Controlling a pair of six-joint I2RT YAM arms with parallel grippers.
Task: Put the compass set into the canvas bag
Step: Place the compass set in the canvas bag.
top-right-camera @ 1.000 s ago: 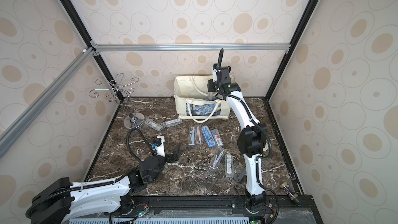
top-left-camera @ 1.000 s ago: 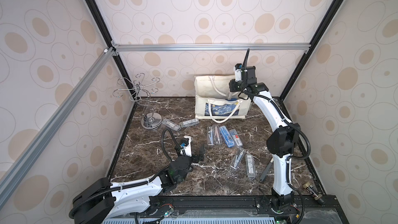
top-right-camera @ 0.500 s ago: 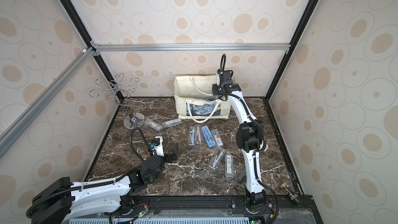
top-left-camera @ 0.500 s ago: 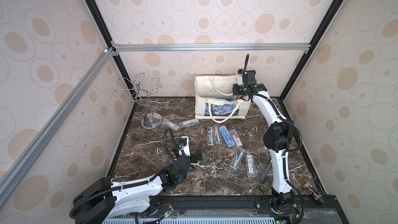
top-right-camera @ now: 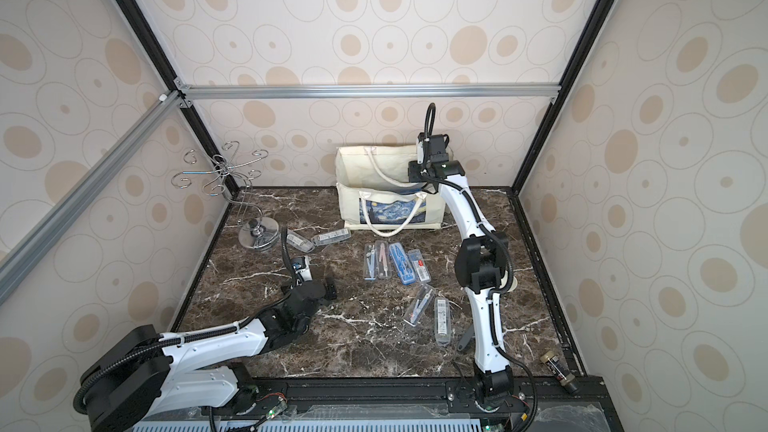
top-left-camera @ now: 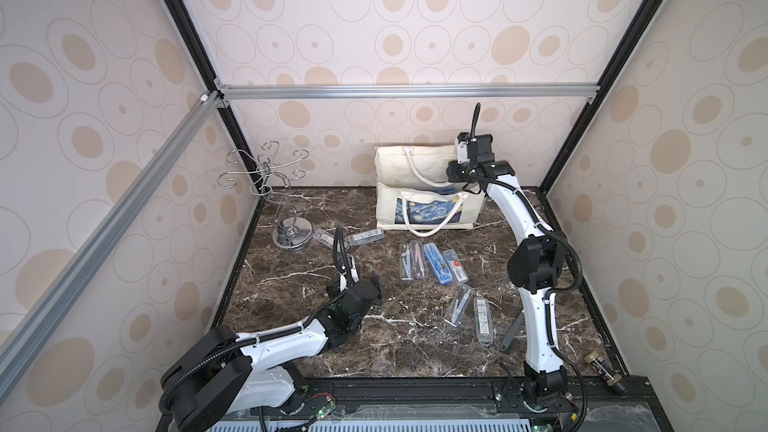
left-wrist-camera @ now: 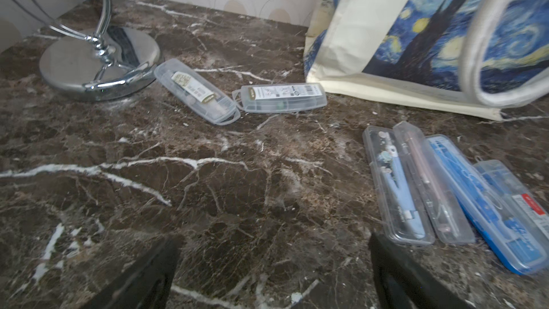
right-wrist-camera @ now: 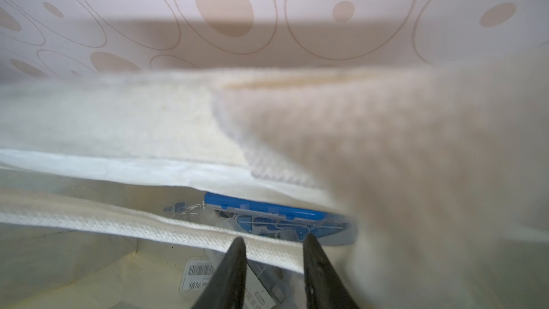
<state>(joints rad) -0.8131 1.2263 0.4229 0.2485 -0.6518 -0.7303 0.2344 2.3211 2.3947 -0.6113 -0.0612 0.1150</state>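
In a top view the bag (top-left-camera: pixel 430 211) stands at upper centre. Left wrist: the left gripper (left-wrist-camera: pixel 274 240) gapes wide at the bottom, over the table (left-wrist-camera: pixel 208 188). Right wrist: the right gripper (right-wrist-camera: pixel 274 251), lower centre, is slightly parted and seemingly empty. A blue compass set (right-wrist-camera: pixel 267 207) lies in the bag just above it.

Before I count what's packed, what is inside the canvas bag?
Inside the canvas bag the right wrist view shows a blue compass case and a clear barcoded case; the bag's fabric and rope handle cover everything else.

Top views high, down-facing, sharing table (top-left-camera: pixel 291 276), right wrist close inside canvas bag (right-wrist-camera: pixel 89 114)
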